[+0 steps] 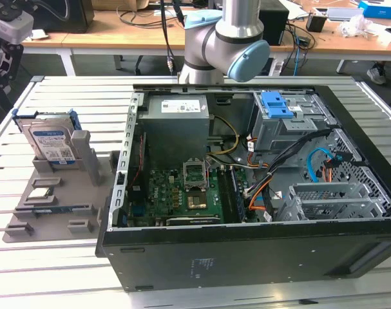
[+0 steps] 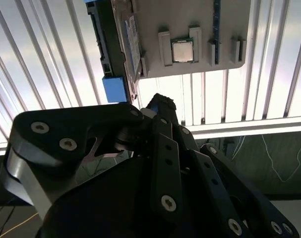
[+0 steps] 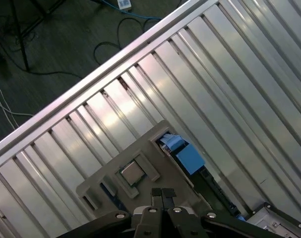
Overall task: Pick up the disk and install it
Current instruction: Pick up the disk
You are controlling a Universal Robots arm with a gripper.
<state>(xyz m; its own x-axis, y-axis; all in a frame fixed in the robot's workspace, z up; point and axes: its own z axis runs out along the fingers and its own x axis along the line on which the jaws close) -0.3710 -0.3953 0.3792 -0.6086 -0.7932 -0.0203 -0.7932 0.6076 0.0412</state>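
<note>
One rectangular silver metal disk [image 1: 50, 143], with a white-and-blue label and a blue plastic carrier frame round its edges, stood upright on edge in a slot of the grey plastic fixture tray [image 1: 69, 190]. Not picked up: nothing touched it. The second wrist view had the disk [image 2: 108, 44] edge-on. The first wrist view caught the disk [image 3: 190, 158] by its blue end.

A small square silver chip [image 2: 182, 51] sat in its own pocket of the tray, near the disk but apart from it. The chip [image 3: 133, 172] was in the first wrist view too.

The tray lay on the slatted aluminium tabletop [image 1: 73, 96], at the exterior view's left. Just beside it, toward the exterior view's right, the open black computer case [image 1: 247, 257] lay on its side. Inside were a green motherboard [image 1: 182, 190], a grey metal power supply box [image 1: 176, 122] and a bare blue plastic bracket [image 1: 276, 104] on the metal drive cage.

The black fingers [image 3: 157, 194] were closed tip to tip, held nothing and were apart from the disk, with the tray seen beyond their tips. The grey-and-light-blue arm joint [image 1: 227, 42] sat behind the case.
</note>
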